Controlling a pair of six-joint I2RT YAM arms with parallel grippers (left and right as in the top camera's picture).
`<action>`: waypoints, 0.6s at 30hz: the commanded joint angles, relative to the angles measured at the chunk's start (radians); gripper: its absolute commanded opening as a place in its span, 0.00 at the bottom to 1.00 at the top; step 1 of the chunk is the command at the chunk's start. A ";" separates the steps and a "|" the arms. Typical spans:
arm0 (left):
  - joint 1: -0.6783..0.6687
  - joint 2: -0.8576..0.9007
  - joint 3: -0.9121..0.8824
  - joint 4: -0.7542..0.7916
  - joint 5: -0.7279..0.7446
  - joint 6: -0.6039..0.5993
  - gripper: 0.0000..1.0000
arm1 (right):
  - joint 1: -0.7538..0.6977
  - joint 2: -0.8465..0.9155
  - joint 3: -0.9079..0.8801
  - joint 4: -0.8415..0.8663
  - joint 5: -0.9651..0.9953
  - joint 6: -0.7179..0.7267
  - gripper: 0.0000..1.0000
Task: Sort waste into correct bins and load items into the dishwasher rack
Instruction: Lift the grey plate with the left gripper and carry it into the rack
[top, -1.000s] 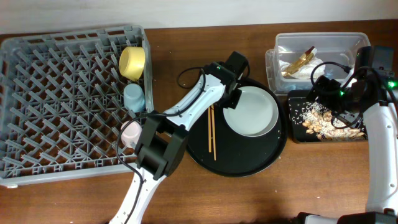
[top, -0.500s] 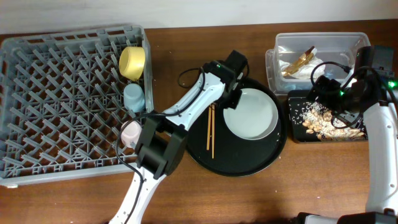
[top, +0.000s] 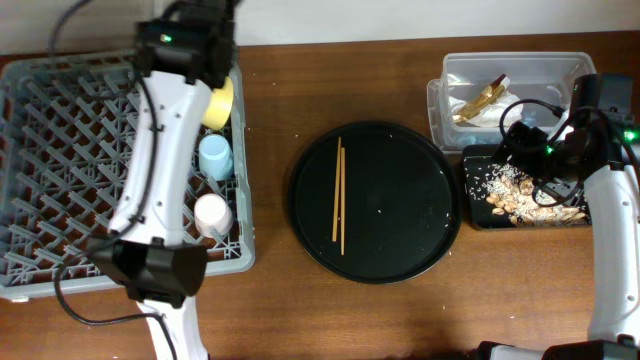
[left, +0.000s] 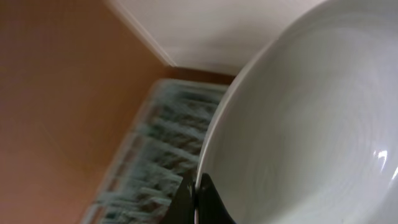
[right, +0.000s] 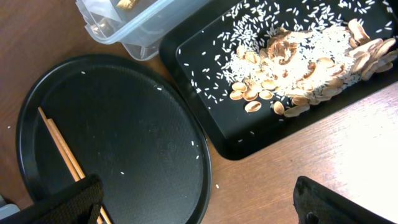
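Observation:
My left gripper (left: 196, 200) is shut on the rim of the pale grey plate (left: 298, 124), held tilted over the far side of the grey dishwasher rack (top: 60, 180). In the overhead view the arm hides the plate. The yellow bowl (top: 222, 100), blue cup (top: 214, 157) and pink cup (top: 211, 212) stand along the rack's right side. The chopsticks (top: 338, 195) lie on the round black tray (top: 400, 250). My right gripper (right: 199, 205) is open and empty by the shallow black tray (top: 475, 215) of food scraps (top: 520, 195).
The clear tub (top: 520, 70) at the back right holds the snack wrapper (top: 482, 98) and white tissue (top: 500, 115). Pale crumbs dot the round tray (right: 124, 143) and the table. A white wall runs behind the rack.
My left arm has lifted the plate off the round black tray and swung it left over the rack's far side. The chopsticks stay on the tray. The right arm has not moved.

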 joint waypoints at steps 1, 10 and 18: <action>0.085 0.053 -0.001 0.049 -0.282 0.004 0.01 | -0.006 0.005 -0.003 0.000 0.012 0.000 0.98; 0.139 0.214 -0.001 0.094 -0.400 -0.102 0.00 | -0.006 0.005 -0.003 0.000 0.012 0.000 0.98; 0.135 0.264 -0.002 0.119 -0.366 -0.128 0.00 | -0.006 0.005 -0.003 0.000 0.012 0.000 0.98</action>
